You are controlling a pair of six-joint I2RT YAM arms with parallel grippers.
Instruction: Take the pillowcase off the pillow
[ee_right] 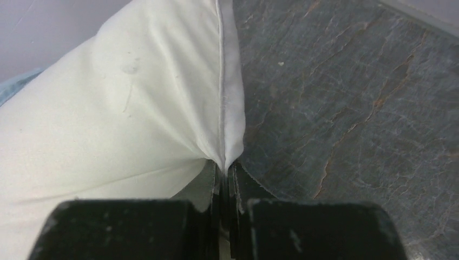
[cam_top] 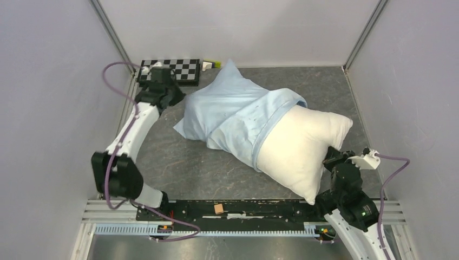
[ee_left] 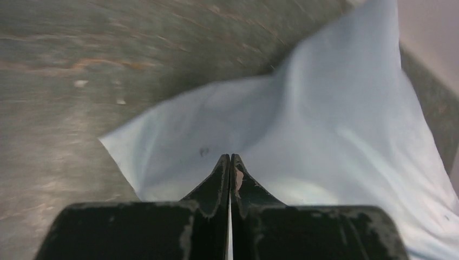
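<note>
The pale blue pillowcase (cam_top: 233,111) lies wrinkled mid-table and covers the far left half of the pillow. The cream-white pillow (cam_top: 300,146) sticks out of its open end toward the near right. My right gripper (cam_top: 331,158) is shut on the pillow's seamed edge (ee_right: 222,108) midway along its right end, fabric pinched between the fingertips (ee_right: 224,168). My left gripper (cam_top: 177,100) is at the pillowcase's far left end. In the left wrist view its jaws (ee_left: 230,157) are pressed together with no cloth between them, just above the pillowcase (ee_left: 303,141), whose flat corner (ee_left: 116,143) lies on the table.
A black-and-white checkerboard (cam_top: 170,70) and a small yellow-and-white object (cam_top: 210,64) sit at the back left by the wall. A small brown block (cam_top: 218,208) rests on the front rail. Grey walls enclose the dark stone-patterned table (cam_top: 184,162).
</note>
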